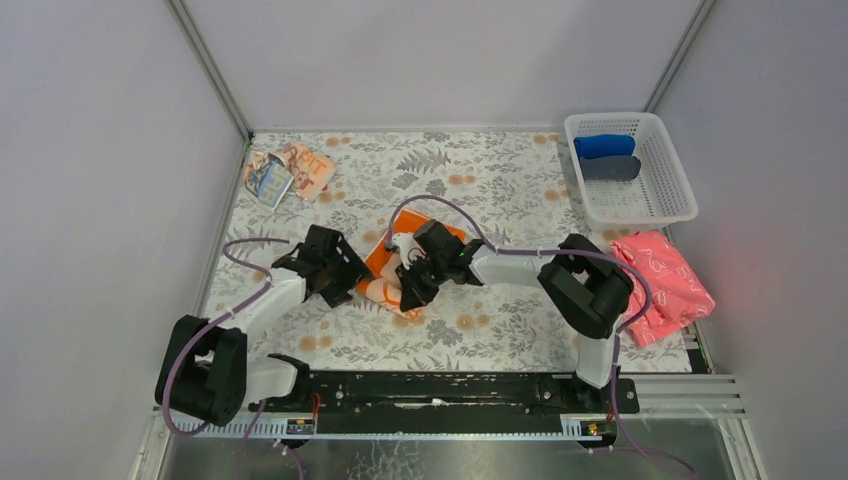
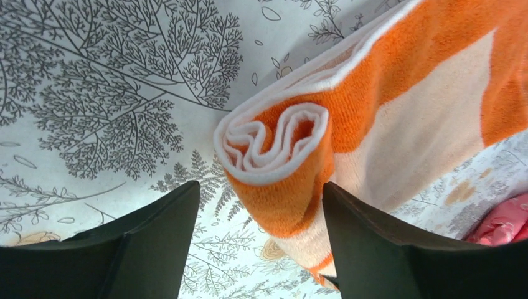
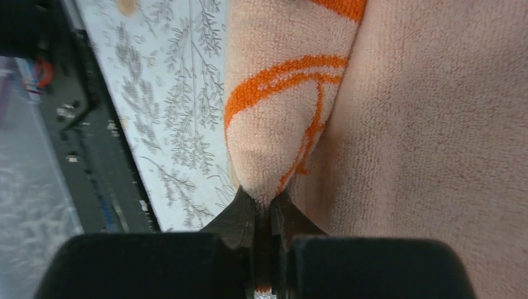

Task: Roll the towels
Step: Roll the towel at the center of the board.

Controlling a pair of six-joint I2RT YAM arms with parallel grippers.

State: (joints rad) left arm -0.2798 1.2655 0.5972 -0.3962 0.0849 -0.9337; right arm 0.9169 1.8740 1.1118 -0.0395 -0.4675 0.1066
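Note:
The orange-bordered towel (image 1: 378, 262) lies partly rolled at the table's middle. In the left wrist view its rolled end (image 2: 274, 143) shows white spiral layers, with the unrolled cream and orange part running off to the right. My left gripper (image 1: 347, 278) (image 2: 261, 212) is open, with its fingers either side of that roll end. My right gripper (image 1: 412, 288) (image 3: 264, 202) is shut on a pinched fold of the same towel (image 3: 280, 124), at its right side. The pale peach towel with orange lettering (image 1: 290, 172) lies loosely folded at the far left corner.
A white basket (image 1: 668, 205) at the back right holds a blue roll (image 1: 604, 146) and a dark grey roll (image 1: 610, 168). A pink patterned cloth (image 1: 662, 283) lies at the right edge. The black arm rail (image 1: 450, 390) runs along the near edge.

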